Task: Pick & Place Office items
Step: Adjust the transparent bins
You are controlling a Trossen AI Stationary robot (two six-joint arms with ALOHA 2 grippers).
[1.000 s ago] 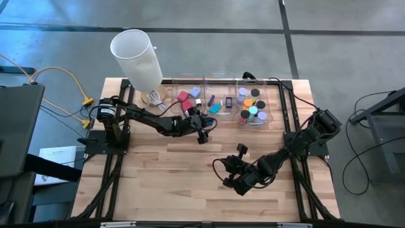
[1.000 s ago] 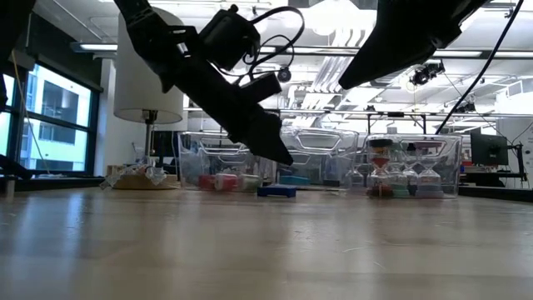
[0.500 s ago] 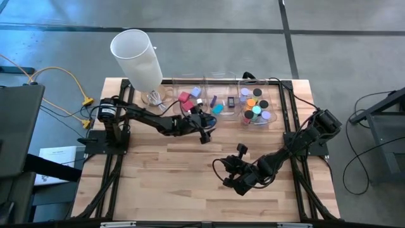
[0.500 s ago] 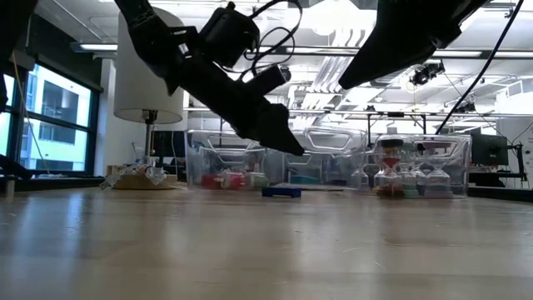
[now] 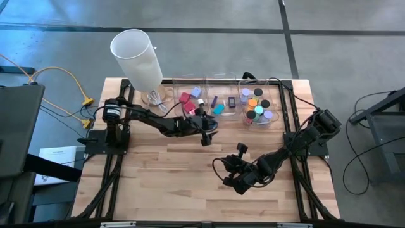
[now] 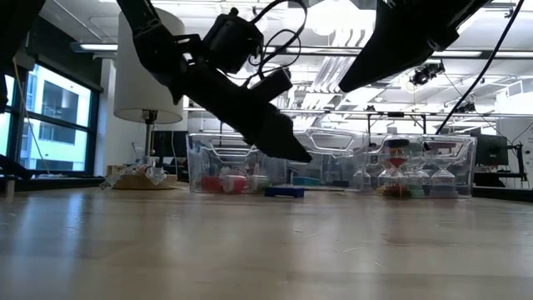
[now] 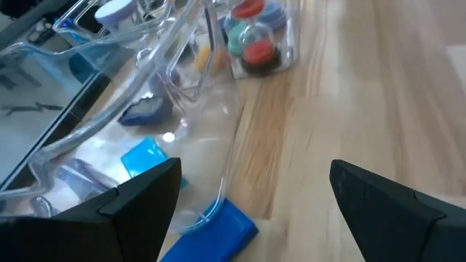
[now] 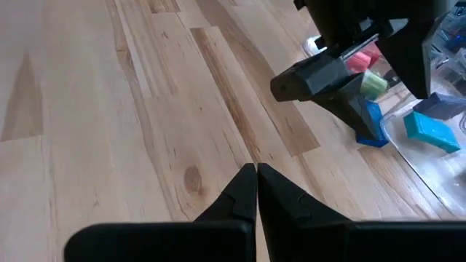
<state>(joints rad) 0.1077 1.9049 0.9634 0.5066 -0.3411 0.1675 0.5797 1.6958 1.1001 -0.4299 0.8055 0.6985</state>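
Note:
My left gripper (image 5: 207, 126) is open, low at the near side of the middle clear bin (image 5: 221, 101). In the left wrist view its fingers (image 7: 138, 204) straddle that bin's near corner and a dark blue flat rectangle (image 7: 218, 231), which lies flat on the table outside the bin. The left bin (image 5: 188, 96) holds red, pink and lavender blocks. The middle bin holds teal and blue flat pieces, and the right bin (image 5: 256, 107) holds sand timers with coloured caps. My right gripper (image 8: 256, 173) is shut and empty above bare wood at mid-table (image 5: 231, 179). My left gripper comes in slanting down from the middle of the table's left side, its open fingers around the middle bin's near corner (image 7: 218, 182). I cannot tell whether a finger touches the bin's wall or the blue rectangle.
A tall white cylinder (image 5: 136, 54) stands at the far left corner beside the bins. The three bins line the far edge. Bare wood stretches from the bins to the near edge, apart from the right arm (image 5: 278, 158). Black frame rails run along both table sides.
My left gripper has kept its height, tipped slightly more level and edged toward the bins, staying open. The three clear bins have slid a little toward the table's right edge, their contents moving with them. The dark blue rectangle stays on the table.

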